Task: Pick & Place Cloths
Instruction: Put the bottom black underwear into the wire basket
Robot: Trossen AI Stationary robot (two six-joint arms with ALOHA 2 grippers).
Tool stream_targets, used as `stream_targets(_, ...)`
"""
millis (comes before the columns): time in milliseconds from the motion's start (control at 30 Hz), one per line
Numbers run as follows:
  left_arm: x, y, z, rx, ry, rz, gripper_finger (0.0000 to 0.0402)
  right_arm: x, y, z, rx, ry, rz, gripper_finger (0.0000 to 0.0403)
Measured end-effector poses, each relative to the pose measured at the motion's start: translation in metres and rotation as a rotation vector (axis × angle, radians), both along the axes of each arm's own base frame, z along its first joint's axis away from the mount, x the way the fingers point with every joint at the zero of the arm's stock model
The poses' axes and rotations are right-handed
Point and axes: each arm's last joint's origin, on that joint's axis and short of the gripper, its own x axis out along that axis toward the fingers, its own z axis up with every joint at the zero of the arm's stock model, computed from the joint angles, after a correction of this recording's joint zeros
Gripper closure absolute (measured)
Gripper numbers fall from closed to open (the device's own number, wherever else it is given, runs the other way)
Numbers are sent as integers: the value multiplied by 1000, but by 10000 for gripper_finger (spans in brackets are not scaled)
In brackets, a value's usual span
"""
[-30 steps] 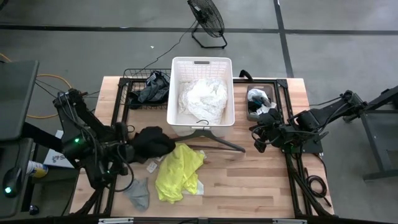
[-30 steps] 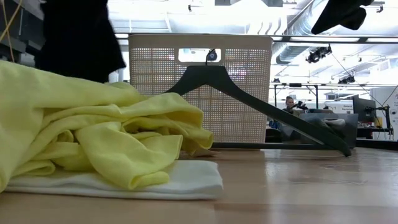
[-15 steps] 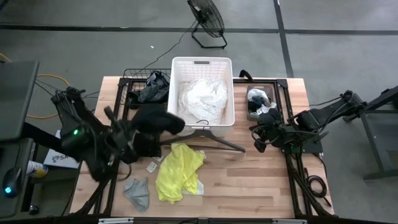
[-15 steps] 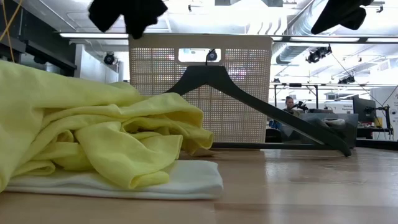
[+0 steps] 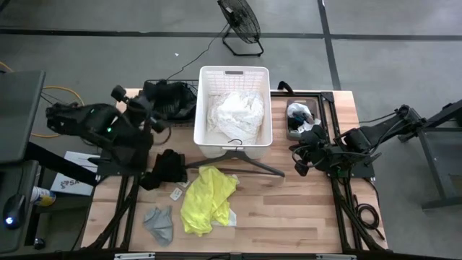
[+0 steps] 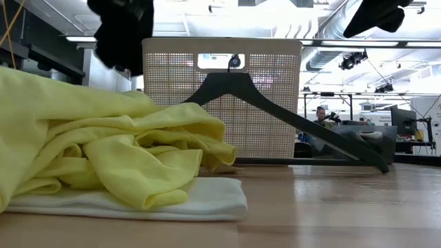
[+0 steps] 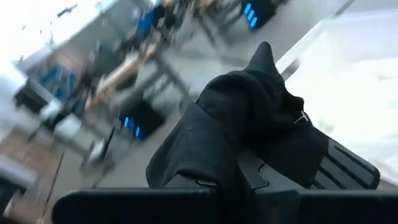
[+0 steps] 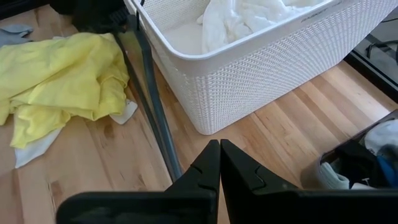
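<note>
- The left claw [image 5: 148, 115] is raised near the counter's far left corner, just beside the white basket's left wall, its fingers pinching a black garment [image 7: 249, 124]; in the low view that garment [image 6: 122, 31] hangs in the air, clear of the wood.
- A small grey cloth [image 5: 159, 224] lies flat near the front left edge of the wooden counter [image 5: 289, 217].
- A second black garment [image 5: 164, 167] lies crumpled on the counter just left of the neon yellow garment.
- The neon yellow garment [image 5: 204, 198] is bunched at the counter's middle front, lying over a white cloth [image 6: 207, 200] whose edge shows beneath it.
- A small tag [image 5: 175, 193] lies on the wood just left of the yellow garment; no writing on it can be read.
- The white slatted basket [image 5: 234, 74] stands at the back centre, with the large white lacy garment [image 5: 235, 114] inside.
- A dark grey hanger [image 5: 245, 160] lies in front of the basket, its hook at the basket's front wall.
- The right claw [image 8: 220, 163], fingers pressed together and holding nothing, waits at the counter's right side, near a dark bin of mixed black and white cloths [image 5: 297, 115].
</note>
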Motion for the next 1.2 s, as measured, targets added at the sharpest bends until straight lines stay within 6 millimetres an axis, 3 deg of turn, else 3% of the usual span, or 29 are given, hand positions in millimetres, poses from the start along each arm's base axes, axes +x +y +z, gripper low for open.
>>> stream_targets(333, 11, 47, -7, -345, 4, 201, 398, 0, 0, 0, -6, 3, 7, 401)
stream_targets(767, 25, 124, -21, -587, 15, 345, 398, 0, 0, 0, -10, 6, 11, 401)
stream_targets(1000, 31, 168, -47, -674, 53, 444, 398, 0, 0, 0, -10, 7, 12, 401)
stream_targets(1200, 36, 195, -85, -873, 49, 425, 398, 0, 0, 0, -8, 8, 14, 401)
